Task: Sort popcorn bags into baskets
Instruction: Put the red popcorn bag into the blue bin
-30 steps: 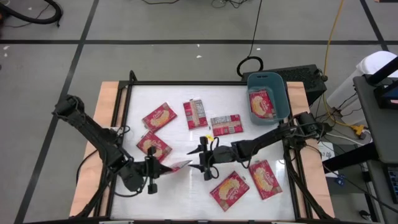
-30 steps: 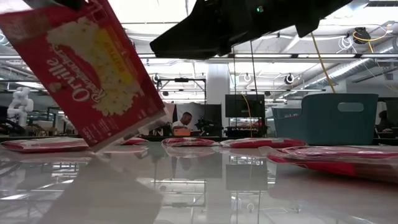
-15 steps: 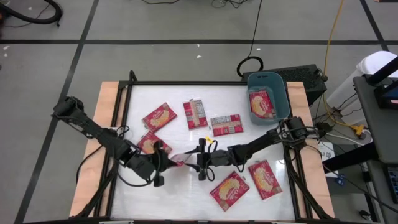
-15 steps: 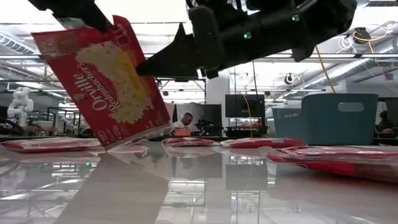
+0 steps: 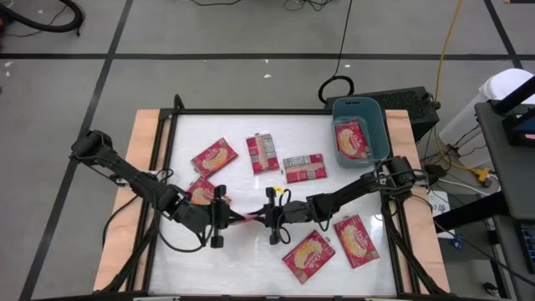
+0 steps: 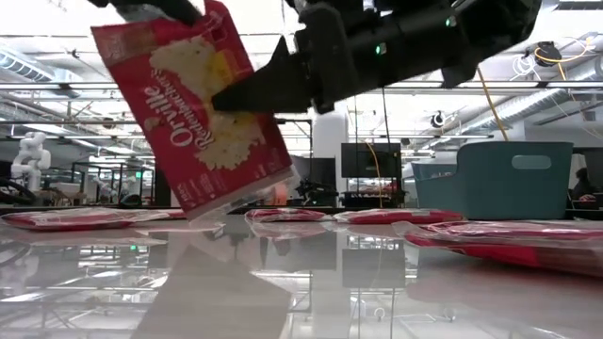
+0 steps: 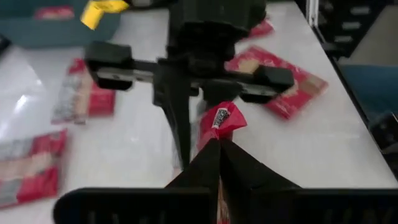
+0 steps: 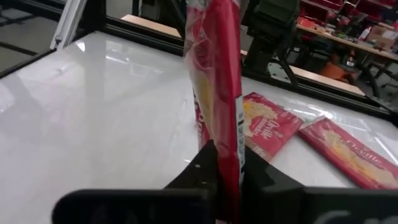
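Observation:
One red popcorn bag (image 5: 242,216) hangs on edge above the table's near middle, its yellow picture face (image 6: 203,104) toward the near edge. My left gripper (image 5: 221,216) is shut on its left end and my right gripper (image 5: 264,216) on its right end. They face each other. Several more bags lie flat on the table: (image 5: 214,155), (image 5: 262,153), (image 5: 303,168), (image 5: 308,255), (image 5: 355,240). The teal basket (image 5: 380,125) stands at the far right with one bag (image 5: 352,139) inside. My left gripper pinches the bag's left end (image 7: 219,134) between its two fingers, coming level from the table's left. The bag is clear of the table and tilted, its lower corner (image 6: 212,209) hanging lowest. My right gripper pinches the bag's right edge (image 8: 225,140) between its two fingers, one finger (image 6: 247,94) on the near face. It comes level from the table's right. The bag stands on edge in the hold, clear of the table.
Another bag (image 5: 199,191) lies just beyond my left gripper. Two bags lie near the front right, under my right arm's reach. A black frame (image 5: 251,111) rims the white table. Bare table shows at the near left (image 5: 242,267).
My left gripper has carried the bag toward the right and far edges and up, against my right gripper. The bag has turned more on edge. My right gripper, open a second ago, has shut on the bag's right edge.

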Robot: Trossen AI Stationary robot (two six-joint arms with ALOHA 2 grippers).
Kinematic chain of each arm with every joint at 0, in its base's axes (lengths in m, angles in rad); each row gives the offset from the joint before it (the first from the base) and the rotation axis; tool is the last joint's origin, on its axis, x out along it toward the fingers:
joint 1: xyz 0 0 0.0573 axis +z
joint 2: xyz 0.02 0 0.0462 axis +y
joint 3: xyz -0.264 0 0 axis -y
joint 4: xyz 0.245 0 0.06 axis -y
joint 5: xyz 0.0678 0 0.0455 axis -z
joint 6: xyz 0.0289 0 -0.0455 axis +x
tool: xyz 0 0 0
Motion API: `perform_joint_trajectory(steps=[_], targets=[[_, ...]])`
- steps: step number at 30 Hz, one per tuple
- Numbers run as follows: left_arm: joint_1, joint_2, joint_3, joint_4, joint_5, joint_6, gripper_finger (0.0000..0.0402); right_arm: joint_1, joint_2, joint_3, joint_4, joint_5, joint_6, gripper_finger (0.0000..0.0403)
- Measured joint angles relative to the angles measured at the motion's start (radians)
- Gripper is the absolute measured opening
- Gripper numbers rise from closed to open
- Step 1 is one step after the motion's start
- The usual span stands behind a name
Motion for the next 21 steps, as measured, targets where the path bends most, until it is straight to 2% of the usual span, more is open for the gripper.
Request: perform_joint_trajectory(steps=[2, 5, 9, 12, 16, 21], targets=[[-0.001, 0.000, 0.002, 0.018, -0.046, 0.005, 0.0036, 0.000, -0.027, 0.000, -0.043, 0.003, 0.024, 0.0019], [-0.002, -0.001, 0.002, 0.014, -0.118, 0.020, 0.0091, 0.000, -0.078, -0.009, -0.116, 0.006, 0.060, 0.0026], [-0.015, -0.001, 0.002, 0.002, -0.236, -0.019, 0.0175, 0.016, -0.153, -0.046, -0.194, 0.015, 0.112, 0.0015], [-0.023, -0.001, 0.002, -0.002, -0.331, -0.066, 0.0223, 0.038, -0.217, -0.094, -0.241, 0.052, 0.176, 0.0008], [-0.044, -0.001, 0.002, -0.020, -0.460, -0.127, 0.0254, 0.078, -0.325, -0.192, -0.248, 0.123, 0.247, 0.0011], [-0.051, -0.001, 0.001, -0.026, -0.502, -0.138, 0.0252, 0.135, -0.468, -0.308, -0.237, 0.247, 0.307, 0.0014]])
